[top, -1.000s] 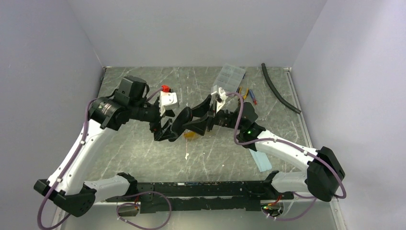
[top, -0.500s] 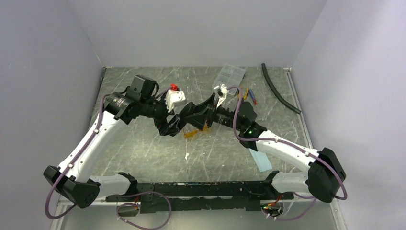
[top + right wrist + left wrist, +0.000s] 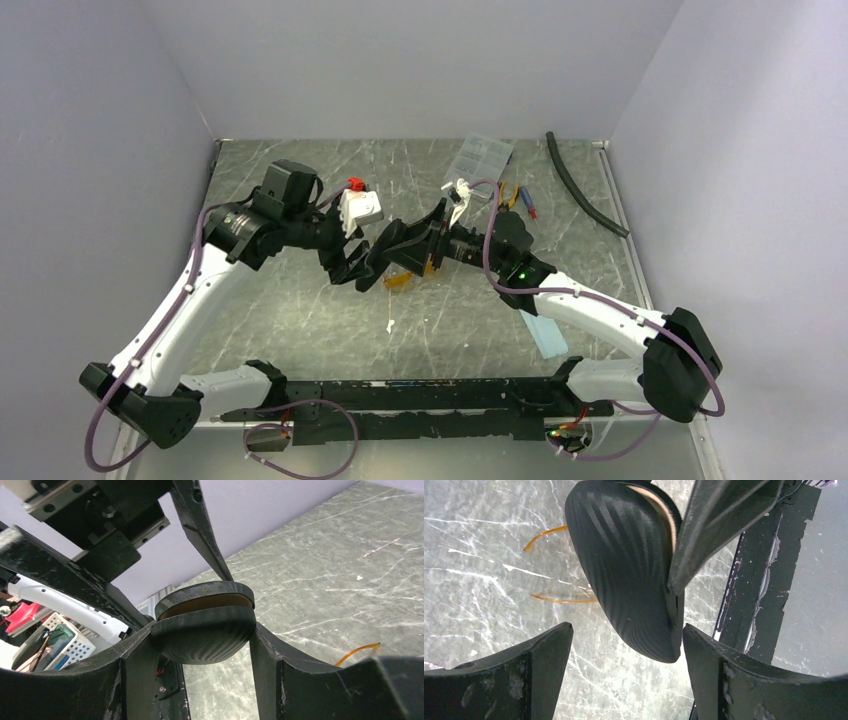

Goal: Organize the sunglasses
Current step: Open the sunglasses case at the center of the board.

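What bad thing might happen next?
1. The right gripper holds the case in the air by one end. The open left gripper sits around the other end, and a nudge there might knock the case loose.
2. The sunglasses lie just below. A falling case could land on their thin arms.

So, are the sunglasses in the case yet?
Out: the sunglasses lie on the table, below the case the right gripper holds.
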### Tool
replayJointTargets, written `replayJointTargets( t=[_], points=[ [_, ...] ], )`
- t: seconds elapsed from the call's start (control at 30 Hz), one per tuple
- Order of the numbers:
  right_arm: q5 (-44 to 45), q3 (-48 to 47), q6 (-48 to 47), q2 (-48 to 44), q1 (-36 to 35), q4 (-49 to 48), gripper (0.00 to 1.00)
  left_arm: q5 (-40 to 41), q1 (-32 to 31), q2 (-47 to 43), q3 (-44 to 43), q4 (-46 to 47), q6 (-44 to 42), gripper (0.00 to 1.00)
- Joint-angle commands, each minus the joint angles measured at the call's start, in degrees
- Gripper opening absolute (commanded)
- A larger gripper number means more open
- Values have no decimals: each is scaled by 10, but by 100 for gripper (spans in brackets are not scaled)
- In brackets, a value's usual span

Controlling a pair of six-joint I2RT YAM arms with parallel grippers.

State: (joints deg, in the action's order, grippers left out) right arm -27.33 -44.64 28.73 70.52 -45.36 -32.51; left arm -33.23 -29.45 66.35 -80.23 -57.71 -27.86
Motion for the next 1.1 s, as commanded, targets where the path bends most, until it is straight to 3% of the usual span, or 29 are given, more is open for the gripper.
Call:
replayJointTargets(
  t=[0.0, 0.37, 1.07],
  points=[
    [1, -26, 10, -7, -1, -41, 0, -15, -2, 20, -10, 16, 20, 86],
    [-19, -25, 6, -6, -2, -29, 0, 62, -2, 10, -7, 62, 43, 57],
    [-78, -42, 33, 19, -6, -42, 0, 281, -2, -22, 61, 202, 62, 54]
  ],
)
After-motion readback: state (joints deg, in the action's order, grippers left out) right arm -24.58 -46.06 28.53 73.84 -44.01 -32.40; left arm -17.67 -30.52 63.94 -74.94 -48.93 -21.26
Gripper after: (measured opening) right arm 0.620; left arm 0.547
